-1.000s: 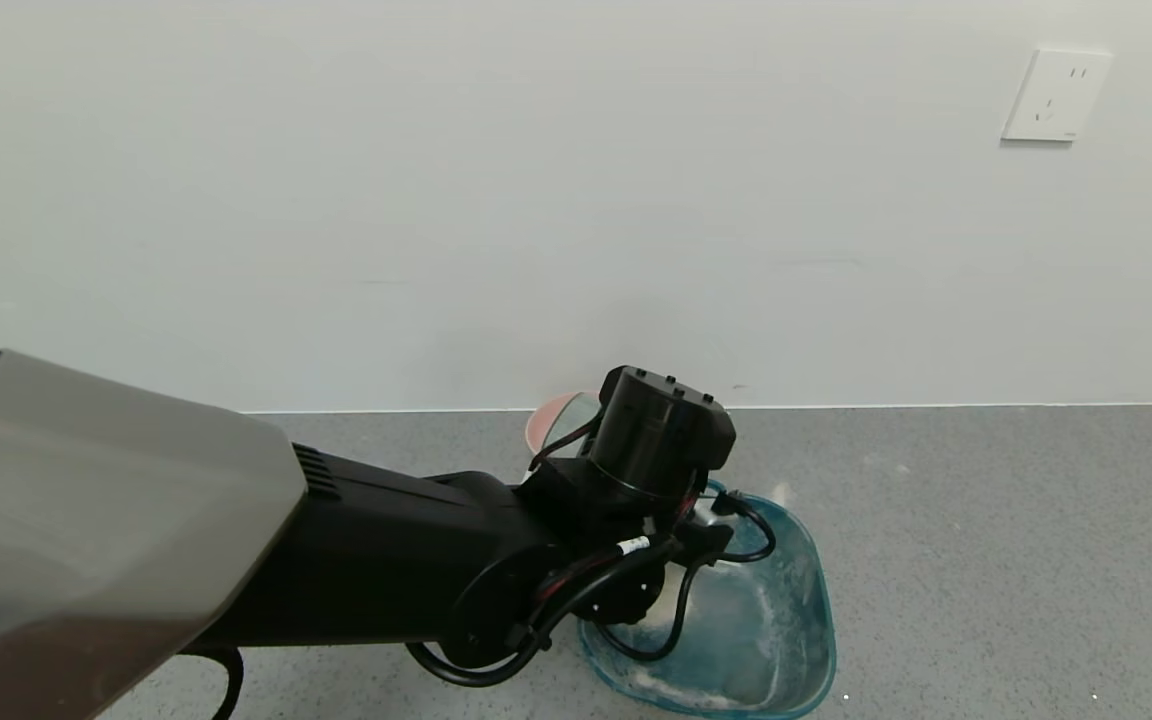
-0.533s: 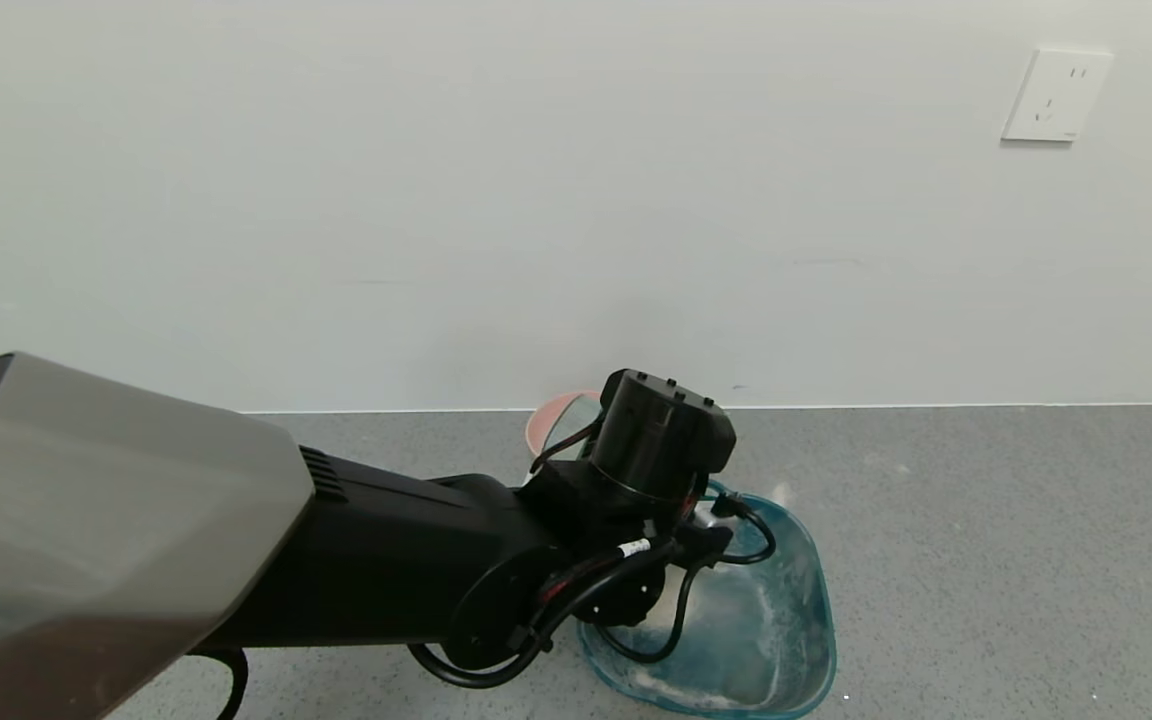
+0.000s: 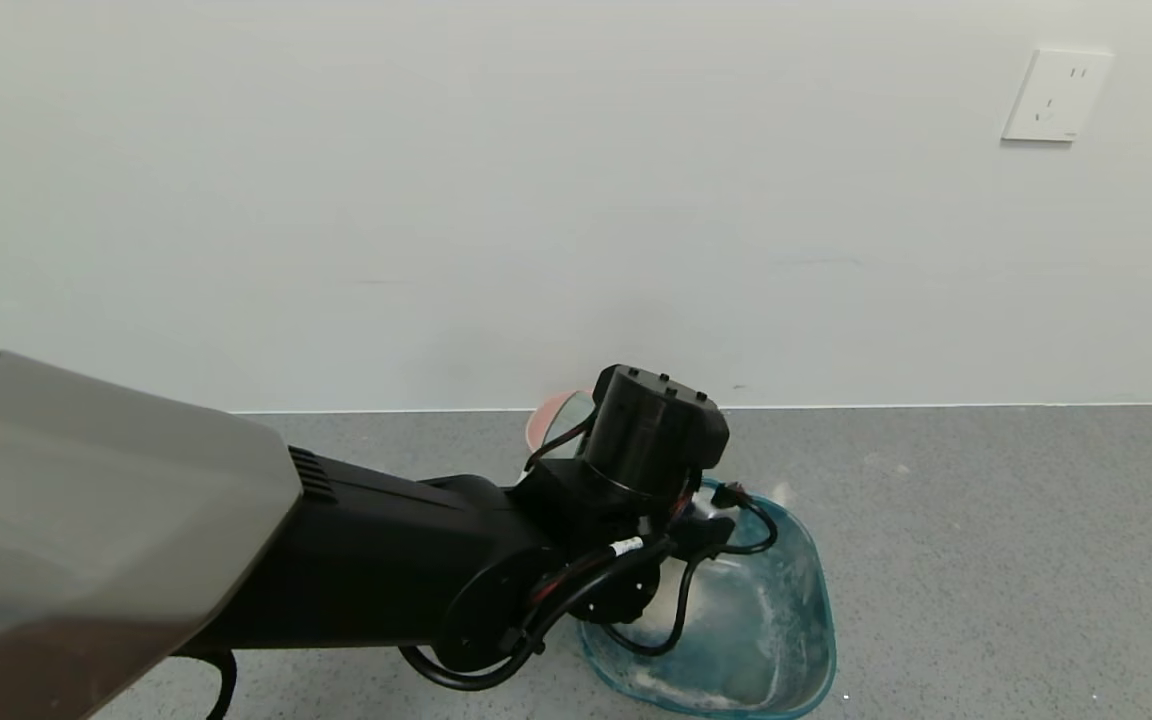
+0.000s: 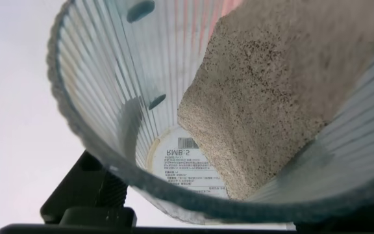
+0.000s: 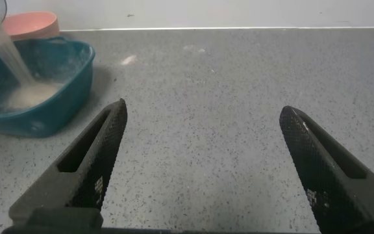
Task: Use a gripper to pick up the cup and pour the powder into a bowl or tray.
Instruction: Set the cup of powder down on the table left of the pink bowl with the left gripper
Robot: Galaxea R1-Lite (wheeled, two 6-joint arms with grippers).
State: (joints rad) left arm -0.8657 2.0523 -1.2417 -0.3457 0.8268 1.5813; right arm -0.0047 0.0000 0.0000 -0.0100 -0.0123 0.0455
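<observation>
My left gripper (image 4: 197,218) is shut on the cup (image 4: 109,97), a clear ribbed glass, and holds it tilted. The beige powder (image 4: 278,97) lies against the cup's wall, slid toward the rim. In the head view my black left wrist (image 3: 656,430) hangs over the far left part of the teal basin (image 3: 811,640) and hides the claw. A thin pale stream (image 3: 684,598) falls into the basin. The right wrist view shows the stream (image 5: 8,55) landing on a pale pile (image 5: 28,96) inside the basin (image 5: 70,97). My right gripper (image 5: 203,109) is open and empty, well above the table, right of the basin.
A small pink bowl (image 3: 548,420) stands behind the basin near the wall; it also shows in the right wrist view (image 5: 31,25). The grey speckled table (image 3: 986,560) stretches to the right of the basin. A wall socket (image 3: 1054,95) sits high on the white wall.
My left arm has stayed in place with the tilted cup. The powder stream keeps falling into the basin.
</observation>
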